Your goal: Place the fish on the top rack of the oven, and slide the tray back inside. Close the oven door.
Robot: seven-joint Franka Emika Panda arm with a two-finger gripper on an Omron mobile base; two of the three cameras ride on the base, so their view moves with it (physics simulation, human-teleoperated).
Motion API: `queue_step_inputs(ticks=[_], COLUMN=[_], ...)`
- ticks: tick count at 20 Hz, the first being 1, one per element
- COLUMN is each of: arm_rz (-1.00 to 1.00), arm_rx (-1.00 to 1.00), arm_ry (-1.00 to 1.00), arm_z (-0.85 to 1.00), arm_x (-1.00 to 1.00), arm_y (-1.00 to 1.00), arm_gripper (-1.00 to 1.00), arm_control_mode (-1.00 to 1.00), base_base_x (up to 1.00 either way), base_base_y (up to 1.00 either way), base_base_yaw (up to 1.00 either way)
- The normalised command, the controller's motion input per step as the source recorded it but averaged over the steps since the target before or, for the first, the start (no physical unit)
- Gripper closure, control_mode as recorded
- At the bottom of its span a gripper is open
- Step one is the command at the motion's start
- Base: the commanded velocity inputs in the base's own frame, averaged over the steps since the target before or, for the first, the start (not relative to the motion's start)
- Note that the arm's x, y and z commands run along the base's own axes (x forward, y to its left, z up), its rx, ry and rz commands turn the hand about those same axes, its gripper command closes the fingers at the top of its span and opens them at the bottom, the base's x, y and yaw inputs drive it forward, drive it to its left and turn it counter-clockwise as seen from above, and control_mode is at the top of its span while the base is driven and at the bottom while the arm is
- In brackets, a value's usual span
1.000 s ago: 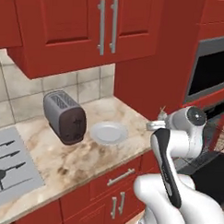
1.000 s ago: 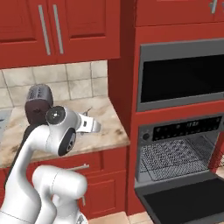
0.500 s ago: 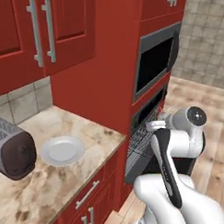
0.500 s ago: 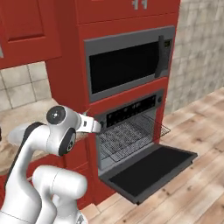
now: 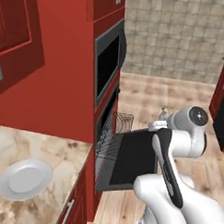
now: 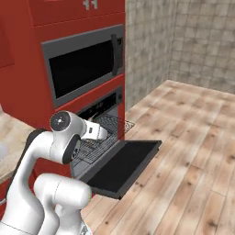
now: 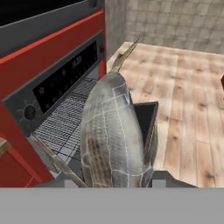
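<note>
At twelve o'clock, carrying fish [image 7: 114, 131] toward rack [image 7: 65, 124].
Claw [image 7: 111, 177] pinching slick, floppy body mid-length; gripping there, never tail.

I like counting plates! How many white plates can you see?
1. The white plate sits on the marble counter, left of the open oven. More could be hidden beyond the picture's edge.

Hidden and cut-off parts

The fish [image 7: 114, 131] blocks the gripper [image 7: 111, 183] fingertips in the hand view; the arm covers part of the oven door [image 5: 130, 156]; the white plate [image 5: 24, 179] sits partly near the frame's corner, toaster cut off
</note>
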Motion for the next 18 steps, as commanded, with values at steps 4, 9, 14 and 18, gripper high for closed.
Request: queue_step_inputs(ticks=[4, 9, 14, 18], arm_rz=[0.00, 0.00, 0.00, 0.00], arm_rx=[0.00, 0.00, 0.00, 0.00], arm_ry=[0.00, 0.00, 0.00, 0.00], arm_z=[0.00, 0.00, 0.00, 0.00], arm_x=[0.00, 0.00, 0.00, 0.00], arm_y=[0.00, 0.00, 0.00, 0.00], arm_gripper=[1.00, 1.00, 1.00, 1.00], arm_control_mode=[1.00, 1.00, 1.00, 1.00], base_base_x=[0.57, 0.67, 0.57, 0.46], base_base_y=[0.07, 0.03, 0.23, 0.46], base_base_yaw=[-0.39, -0.28, -0.10, -0.05])
